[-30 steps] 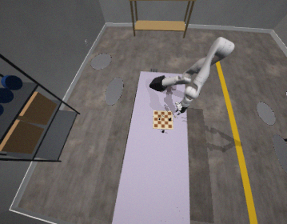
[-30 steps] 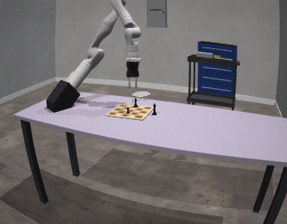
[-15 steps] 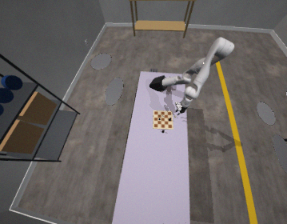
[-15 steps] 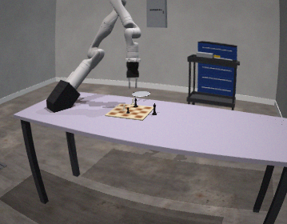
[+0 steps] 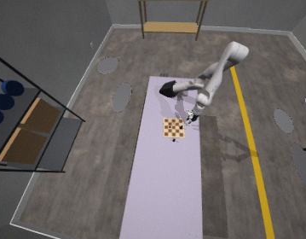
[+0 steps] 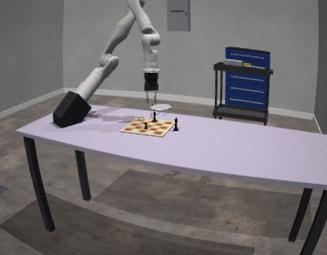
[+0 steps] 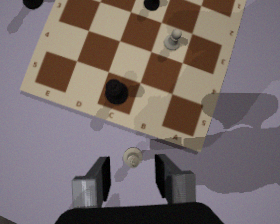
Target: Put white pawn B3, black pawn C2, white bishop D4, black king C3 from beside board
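- Top view: the white jointed arm (image 5: 214, 85) (image 6: 150, 43) reaches over the lilac table (image 5: 164, 183) (image 6: 240, 146); its two-finger gripper (image 5: 189, 121) (image 6: 151, 100) (image 7: 132, 169) is at the board's side, and the bishop cannot be made out there
- The brown-and-cream chequered board (image 5: 166, 135) (image 6: 129, 131) (image 7: 86, 82) carries pieces too small here to identify
- Exterior view: the fingers hang above the table, part-way open with nothing between them; the tall black king (image 5: 174, 140) (image 6: 176, 125) (image 7: 32, 2) stands upright beside the board, not yet on C3
- The cream-white bishop (image 6: 151, 117) (image 7: 133, 157) is partly lost behind the dark piece (image 5: 181, 126) (image 6: 154, 117) (image 7: 116, 91) on C5
- Wrist view: the bishop stands off the board's 5 edge, framed by the fingers; lowering off-centre could clip its head and tip it, while a wide swing might knock the C5 piece
- The small white pawn (image 7: 173, 40) looks placed on B3, the small black pawn (image 5: 170, 126) (image 6: 146, 126) (image 7: 151, 4) on C2; fingers spreading at C3 or D4 could nudge them
- King and black pawn are cut by the frame; the C5 piece's type is unclear from above
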{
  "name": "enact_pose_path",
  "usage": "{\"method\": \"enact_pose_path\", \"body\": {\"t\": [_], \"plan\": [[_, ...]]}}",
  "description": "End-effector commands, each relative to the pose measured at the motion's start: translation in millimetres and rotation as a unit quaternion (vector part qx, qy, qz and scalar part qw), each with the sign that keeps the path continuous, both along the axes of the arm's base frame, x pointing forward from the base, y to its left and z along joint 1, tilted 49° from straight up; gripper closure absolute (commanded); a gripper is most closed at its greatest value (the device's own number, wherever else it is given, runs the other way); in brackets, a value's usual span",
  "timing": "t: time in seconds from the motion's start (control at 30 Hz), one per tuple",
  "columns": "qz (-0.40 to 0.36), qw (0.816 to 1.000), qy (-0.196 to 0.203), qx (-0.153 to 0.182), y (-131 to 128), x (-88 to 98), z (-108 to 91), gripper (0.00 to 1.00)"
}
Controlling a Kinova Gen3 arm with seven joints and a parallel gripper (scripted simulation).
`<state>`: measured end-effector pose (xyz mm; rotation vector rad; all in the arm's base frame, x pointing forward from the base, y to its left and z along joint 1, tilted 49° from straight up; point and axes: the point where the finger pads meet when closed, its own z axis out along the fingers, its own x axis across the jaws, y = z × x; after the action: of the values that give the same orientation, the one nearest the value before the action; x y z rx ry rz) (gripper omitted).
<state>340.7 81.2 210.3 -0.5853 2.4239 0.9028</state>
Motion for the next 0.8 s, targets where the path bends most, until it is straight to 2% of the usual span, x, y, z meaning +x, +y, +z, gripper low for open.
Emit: {"method": "enact_pose_path", "body": {"t": [0.0, 0.77], "plan": [[0.006, 1.000, 0.001, 0.002, 7, -0.6, -2.8, 0.27], [0.006, 1.000, 0.001, 0.002, 25, 6.6, -20.0, 0.27]]}}
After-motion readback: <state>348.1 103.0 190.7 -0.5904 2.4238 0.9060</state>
